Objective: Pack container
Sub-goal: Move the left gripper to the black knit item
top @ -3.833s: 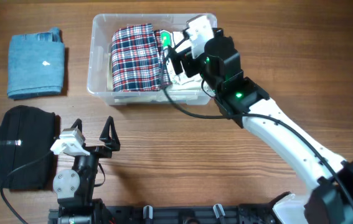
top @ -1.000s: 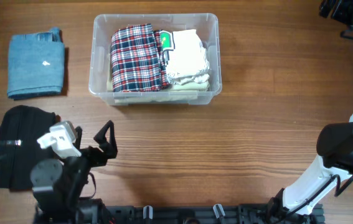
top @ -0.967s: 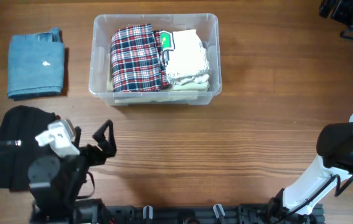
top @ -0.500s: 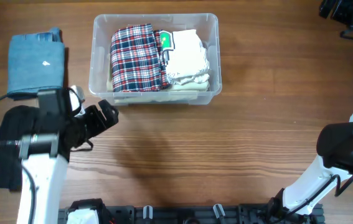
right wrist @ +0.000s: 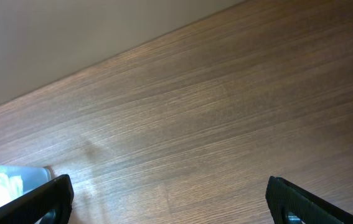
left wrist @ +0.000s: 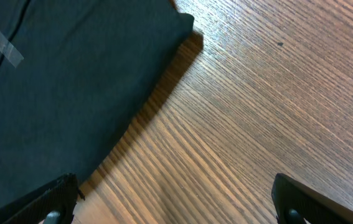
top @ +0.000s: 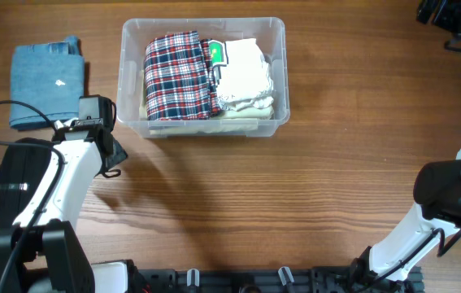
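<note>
The clear container (top: 204,130) stands at the back middle of the table. It holds a folded plaid cloth (top: 180,75) on the left and a white cloth (top: 245,75) on the right. My left gripper (top: 110,159) is open and empty, just off the container's front left corner. In the left wrist view its jaws (left wrist: 176,208) hang over bare wood next to a black folded garment (left wrist: 64,87). My right gripper (right wrist: 170,202) is open and empty over bare wood. In the overhead view it sits at the far right corner (top: 450,16).
A folded blue cloth (top: 47,81) lies at the back left. The black garment (top: 23,191) lies at the front left beside my left arm. A corner of the container (right wrist: 8,177) shows at the left of the right wrist view.
My right arm left the white cloth in the container and pulled back to the far right corner. My left arm swung down near the container's front left corner.
</note>
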Robot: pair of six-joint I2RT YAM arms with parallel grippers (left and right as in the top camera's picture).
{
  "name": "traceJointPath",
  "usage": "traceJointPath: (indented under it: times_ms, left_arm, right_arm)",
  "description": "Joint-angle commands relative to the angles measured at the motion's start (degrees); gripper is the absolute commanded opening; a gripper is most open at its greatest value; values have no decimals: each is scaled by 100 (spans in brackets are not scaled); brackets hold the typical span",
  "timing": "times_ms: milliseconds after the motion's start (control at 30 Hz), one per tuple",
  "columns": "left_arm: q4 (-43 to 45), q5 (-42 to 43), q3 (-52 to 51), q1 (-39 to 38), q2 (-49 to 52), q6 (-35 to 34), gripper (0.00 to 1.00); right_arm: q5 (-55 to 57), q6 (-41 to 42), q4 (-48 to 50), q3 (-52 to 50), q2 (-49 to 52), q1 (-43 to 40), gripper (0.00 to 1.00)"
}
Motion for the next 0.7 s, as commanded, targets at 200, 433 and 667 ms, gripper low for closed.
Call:
traceJointPath:
  times_ms: [200,433,667]
  left_arm:
    - [-402,3480,114,2267,-975,1228,100]
    - [-46,4697,114,4610,-1604,1878,100]
    - [881,5606,402,5053,-890,1534,99]
  right_arm:
    - [33,70,4,-22,48,17,100]
    - [33,72,4,-22,48,17,100]
    - [33,70,4,-22,48,17,100]
